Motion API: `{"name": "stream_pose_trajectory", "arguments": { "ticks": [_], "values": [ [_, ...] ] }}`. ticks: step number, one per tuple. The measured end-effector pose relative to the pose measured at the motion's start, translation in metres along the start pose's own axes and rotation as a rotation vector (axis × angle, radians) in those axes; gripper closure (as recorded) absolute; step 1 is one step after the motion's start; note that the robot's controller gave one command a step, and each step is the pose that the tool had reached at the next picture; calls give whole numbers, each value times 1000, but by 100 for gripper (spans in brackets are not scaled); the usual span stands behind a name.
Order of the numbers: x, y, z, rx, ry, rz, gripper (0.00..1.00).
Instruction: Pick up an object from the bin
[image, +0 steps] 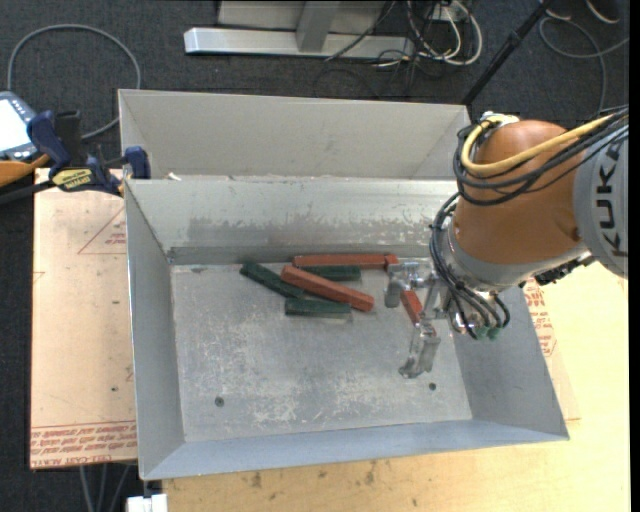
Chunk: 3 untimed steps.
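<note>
Hanging low over the bare, scuffed floor in the right part of a grey metal bin (150, 330), the end effector (421, 352) of a KUKA arm (600, 200) sits nearer the camera than anything else in the bin. Whether it is released or clenched cannot be told from this angle.

Just behind the end effector, a short reddish piece (411, 304) shows against the wrist's metal parts. It cannot be told whether this belongs to the robot or is a loose thing.

Farther back and toward the view's left, a small cluster of bars lies flat on the bin floor, apart from the end effector. Nearest to it is a red-brown bar (327, 285), set on a slant with its right end pointing toward the wrist. A dark green bar (318, 310) lies just in front of it, and a second dark green bar (268, 279) slants away at its left end.

Farthest back, close to the foot of the far wall, a second red-brown bar (344, 261) runs along the wall. A third dark green bar (338, 272) lies against its near side.

Above the wrist bulges the arm's orange cover (515, 200), looped by yellow cables (480, 165).
</note>
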<state>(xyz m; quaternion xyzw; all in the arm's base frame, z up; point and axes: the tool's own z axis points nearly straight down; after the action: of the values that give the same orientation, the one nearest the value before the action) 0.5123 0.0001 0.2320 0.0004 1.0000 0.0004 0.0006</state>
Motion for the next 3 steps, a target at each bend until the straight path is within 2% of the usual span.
{"name": "stream_pose_trajectory", "arguments": {
  "ticks": [1,2,3],
  "values": [
    [-22,-46,166,-1,6,87,0],
    [-4,-36,38,2,-7,-513,0],
    [-8,-71,166,-2,6,-340,0]
  ]
}}
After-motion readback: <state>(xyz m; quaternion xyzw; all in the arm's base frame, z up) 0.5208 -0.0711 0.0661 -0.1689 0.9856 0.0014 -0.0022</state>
